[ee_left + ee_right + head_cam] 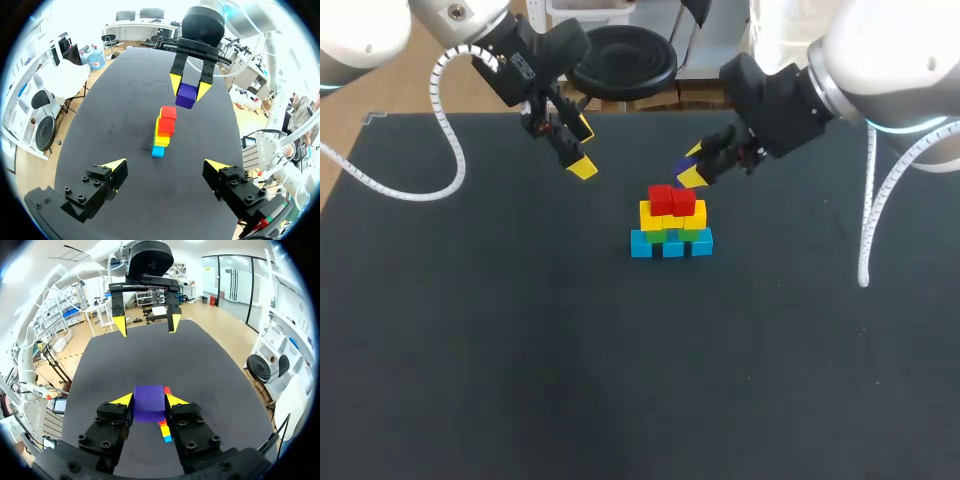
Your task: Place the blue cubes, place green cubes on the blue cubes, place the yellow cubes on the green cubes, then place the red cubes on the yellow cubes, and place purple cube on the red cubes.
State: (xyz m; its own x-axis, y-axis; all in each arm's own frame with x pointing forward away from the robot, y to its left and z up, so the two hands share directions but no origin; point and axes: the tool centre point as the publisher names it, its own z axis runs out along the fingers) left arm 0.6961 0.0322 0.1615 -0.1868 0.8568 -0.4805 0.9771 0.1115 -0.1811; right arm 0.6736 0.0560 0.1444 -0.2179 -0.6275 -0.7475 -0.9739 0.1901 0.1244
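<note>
A stack of cubes stands mid-table: blue cubes (671, 245) at the base, green cubes (672, 235) on them, yellow cubes (672, 215) above, red cubes (671, 200) on top. My right gripper (691, 170) hangs just above and behind the stack, shut on a purple cube (149, 400), which is also plain in the left wrist view as the purple cube (186, 95). The stack (164, 430) shows under the held cube. My left gripper (578, 148) hovers open and empty to the left of the stack; its fingers (114, 167) stand wide, with the stack (164, 131) ahead of them.
The black table (520, 350) carries nothing else in view. Both arms hang over its far half, one on either side of the stack.
</note>
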